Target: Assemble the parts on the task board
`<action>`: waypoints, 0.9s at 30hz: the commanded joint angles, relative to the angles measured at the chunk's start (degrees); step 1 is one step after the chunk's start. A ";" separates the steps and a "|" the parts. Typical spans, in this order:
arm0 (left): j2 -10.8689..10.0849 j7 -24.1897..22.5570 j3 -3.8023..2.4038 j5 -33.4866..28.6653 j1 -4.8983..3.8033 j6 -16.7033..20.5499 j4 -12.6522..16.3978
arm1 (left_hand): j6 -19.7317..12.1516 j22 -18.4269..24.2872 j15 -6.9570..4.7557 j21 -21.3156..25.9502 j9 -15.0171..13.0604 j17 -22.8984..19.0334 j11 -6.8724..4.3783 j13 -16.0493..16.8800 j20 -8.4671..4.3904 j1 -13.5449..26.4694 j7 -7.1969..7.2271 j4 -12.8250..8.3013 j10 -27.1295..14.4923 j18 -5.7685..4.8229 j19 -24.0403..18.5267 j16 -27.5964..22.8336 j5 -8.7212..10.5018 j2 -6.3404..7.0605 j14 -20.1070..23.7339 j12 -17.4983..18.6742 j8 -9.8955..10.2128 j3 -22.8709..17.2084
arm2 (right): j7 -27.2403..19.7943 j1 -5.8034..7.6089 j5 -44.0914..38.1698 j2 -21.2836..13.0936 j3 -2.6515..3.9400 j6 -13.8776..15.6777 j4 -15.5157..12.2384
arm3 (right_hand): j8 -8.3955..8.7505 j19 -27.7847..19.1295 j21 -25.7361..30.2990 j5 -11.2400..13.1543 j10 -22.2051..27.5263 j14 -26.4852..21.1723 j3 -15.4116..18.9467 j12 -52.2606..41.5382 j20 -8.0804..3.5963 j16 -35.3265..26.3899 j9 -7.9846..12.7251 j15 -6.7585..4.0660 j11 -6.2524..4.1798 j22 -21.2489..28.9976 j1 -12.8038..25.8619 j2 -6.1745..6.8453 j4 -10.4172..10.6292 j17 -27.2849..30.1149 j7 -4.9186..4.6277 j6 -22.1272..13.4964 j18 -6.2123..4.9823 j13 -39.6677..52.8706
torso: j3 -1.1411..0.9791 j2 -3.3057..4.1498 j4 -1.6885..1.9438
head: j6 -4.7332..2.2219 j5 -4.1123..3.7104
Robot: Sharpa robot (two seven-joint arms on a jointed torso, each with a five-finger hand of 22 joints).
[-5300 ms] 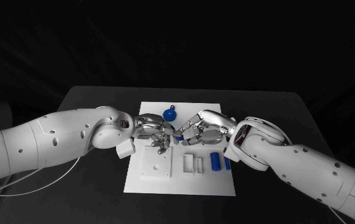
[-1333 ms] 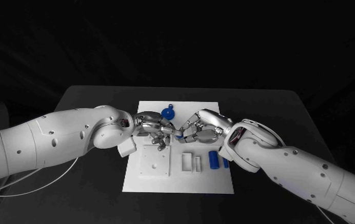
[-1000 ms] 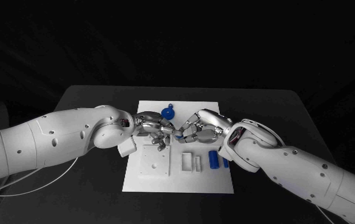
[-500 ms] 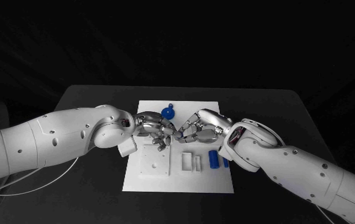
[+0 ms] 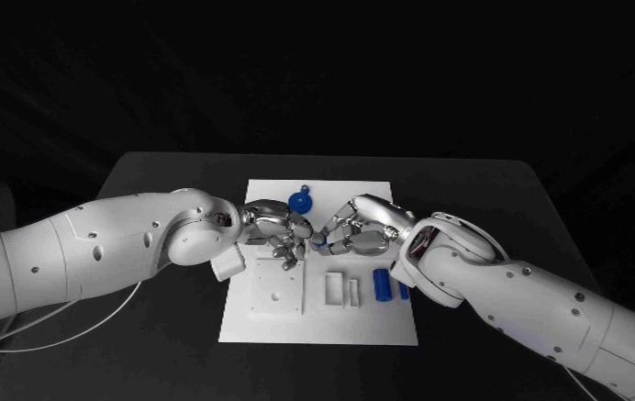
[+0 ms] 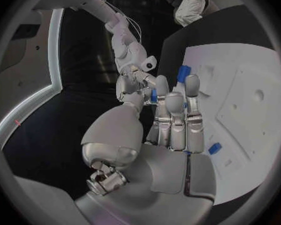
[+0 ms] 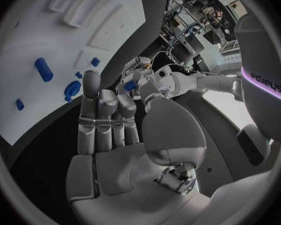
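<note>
— Parts: where are yours?
— Your left hand and right hand meet mid-frame over the task board, pinching a small blue part together. A blue cylinder lies lower right; a round blue part sits above.

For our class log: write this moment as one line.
left hand: holds small blue part | right hand: touching it | task board: blue cylinder lying

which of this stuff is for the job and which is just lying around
For the job: task board, round blue part, blue cylinder, small blue part between left hand and right hand.
Lying about: white cable, table.
</note>
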State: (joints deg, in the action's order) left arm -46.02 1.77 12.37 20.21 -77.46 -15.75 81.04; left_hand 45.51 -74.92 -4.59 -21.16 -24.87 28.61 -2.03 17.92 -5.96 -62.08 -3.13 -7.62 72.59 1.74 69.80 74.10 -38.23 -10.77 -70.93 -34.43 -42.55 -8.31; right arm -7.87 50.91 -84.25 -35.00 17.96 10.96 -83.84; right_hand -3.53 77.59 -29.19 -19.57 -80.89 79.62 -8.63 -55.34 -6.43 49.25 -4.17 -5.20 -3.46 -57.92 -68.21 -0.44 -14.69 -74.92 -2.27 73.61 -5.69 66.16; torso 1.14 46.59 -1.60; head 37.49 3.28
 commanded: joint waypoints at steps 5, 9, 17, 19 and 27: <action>0.08 0.57 -0.13 -3.25 -0.13 0.42 0.25 | 2.39 -1.16 -0.72 -0.92 -6.05 0.54 -0.32 0.22 -0.44 3.09 1.96 0.62 1.16 -0.31 -0.58 0.82 -3.91 -0.41 0.03 0.12 -1.36 -5.42 | -0.32 -0.28 -1.14 0.09 -0.12 -1.16 0.03 | -0.17 0.52 0.59 -0.17 -0.14 0.19 -0.21 0.90 0.13 -0.15 -1.47 -0.08 -0.05 -0.36 -0.01 -0.58 -0.01 -0.47 1.49 1.83 0.62 -0.09 | 0.02 -0.02 -0.01 | 0.09 0.01; 0.05 1.44 -0.13 -3.06 -0.13 1.14 0.53 | 2.94 -1.13 -0.82 -1.76 -7.83 0.99 -0.42 0.37 -0.57 4.59 2.03 -1.14 1.45 -0.32 -0.84 1.01 -4.28 -0.76 -0.08 0.09 -0.45 -6.34 | -0.21 -0.30 -1.38 0.06 -0.12 -1.01 0.15 | -0.15 0.49 0.83 -0.23 0.01 0.05 -0.09 1.48 0.16 -0.62 -1.38 -0.05 -0.01 -0.38 0.11 -0.49 0.04 -0.28 1.45 1.73 0.63 -0.42 | 0.02 -0.02 -0.02 | 0.02 0.01; -0.16 3.29 -0.13 -0.81 -0.13 3.53 1.35 | 3.39 -1.14 -0.97 -2.49 -8.58 1.29 -0.58 0.59 -0.69 4.05 2.10 -1.96 1.80 -0.21 -0.62 1.26 -4.02 -0.76 -0.55 -0.20 0.32 -6.07 | -0.03 -0.30 -1.25 -0.21 -0.12 0.08 0.64 | -0.09 -0.48 3.31 -0.33 3.09 -2.68 0.20 10.13 0.81 -8.10 0.17 0.63 0.78 0.85 0.94 -0.25 0.42 3.15 0.26 -0.95 0.67 -6.64 | 0.04 0.00 -0.05 | -0.03 0.05; -0.22 3.72 -0.13 -0.13 -0.13 4.25 1.49 | 3.56 -1.11 -1.00 -2.70 -8.69 1.39 -0.62 0.67 -0.74 3.79 2.13 -1.98 1.87 -0.21 -0.60 1.34 -3.96 -0.69 -0.67 -0.30 0.60 -5.86 | 0.03 -0.30 -1.12 -0.33 -0.12 0.26 0.88 | -0.15 -1.06 4.80 -0.49 4.75 -3.82 0.46 14.84 1.20 -11.32 0.30 1.03 1.18 1.95 1.32 0.12 0.55 5.27 -0.36 -2.66 0.71 -10.48 | 0.05 -0.01 -0.03 | -0.04 0.05; -0.37 6.36 -0.13 2.53 -0.13 7.87 1.88 | 4.33 -1.08 -1.22 -3.30 -8.94 1.61 -0.85 0.69 -0.94 3.20 2.33 -2.15 2.57 -0.14 -0.21 1.51 -3.82 -0.39 -1.22 -0.38 1.06 -5.50 | -0.10 -0.29 0.14 -1.18 -0.12 1.30 1.85 | -0.12 -2.53 15.75 1.57 8.39 -8.44 6.38 23.12 3.81 -18.31 0.50 3.64 3.84 12.37 0.43 1.28 1.75 15.86 -4.26 -15.61 0.90 -23.81 | 0.05 -0.01 -0.02 | 0.07 0.34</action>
State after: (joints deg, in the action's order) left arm -46.46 6.18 12.26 20.68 -77.55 -10.83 82.69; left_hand 46.30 -74.90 -5.83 -24.27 -33.87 30.21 -2.88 18.57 -6.79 -58.02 -3.94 -8.96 74.88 1.75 69.41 75.25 -42.08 -10.73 -71.77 -34.67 -41.64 -11.93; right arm -7.90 50.64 -84.53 -36.20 17.85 11.44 -81.98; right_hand -3.83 75.09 -13.69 -18.18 -72.74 71.40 -2.34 -32.52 -2.80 31.16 -3.74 -1.51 0.33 -45.73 -67.56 0.73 -12.91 -59.27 -6.35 58.23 -5.26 42.62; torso 1.19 46.58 -1.62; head 37.50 3.52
